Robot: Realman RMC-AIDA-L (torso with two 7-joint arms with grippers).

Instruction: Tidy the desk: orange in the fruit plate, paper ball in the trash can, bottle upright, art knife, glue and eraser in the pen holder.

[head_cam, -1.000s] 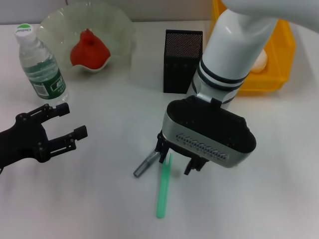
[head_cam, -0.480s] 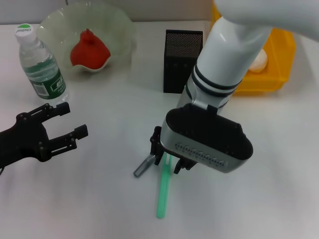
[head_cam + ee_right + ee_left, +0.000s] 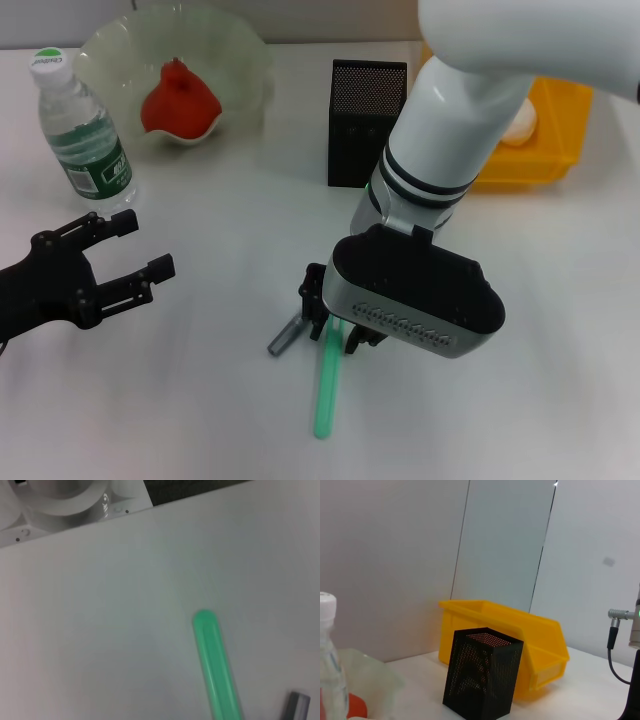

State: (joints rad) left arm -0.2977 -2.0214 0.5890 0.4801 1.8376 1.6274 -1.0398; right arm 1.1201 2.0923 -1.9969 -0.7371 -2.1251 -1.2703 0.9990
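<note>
- At the far left of the bench [image 3: 560, 300], I read the orange [image 3: 178, 100] as done: it sits inside the fruit plate [image 3: 240, 60].
- The bottle [image 3: 80, 130] stands upright just beside that plate, white cap on top, so I count that done too.
- In the trash can [image 3: 565, 120] at the far right I glimpse something pale and rounded behind my arm (probably the paper ball [image 3: 522, 122], though most of it is hidden).
- The pen holder [image 3: 366, 120] stands mid-bench; I cannot see into it, and I spot no eraser anywhere.
- Still out on the bench: a green stick-shaped item [image 3: 327, 385] and a short grey one [image 3: 287, 335] just beside it (art knife and glue, I judge).
- My right gripper [image 3: 330, 322] is down over the green item's far end, fingers spread either side, nothing clamped.
- My left gripper [image 3: 125, 255] idles wide open and empty, raised above the bench near the bottle.
</note>
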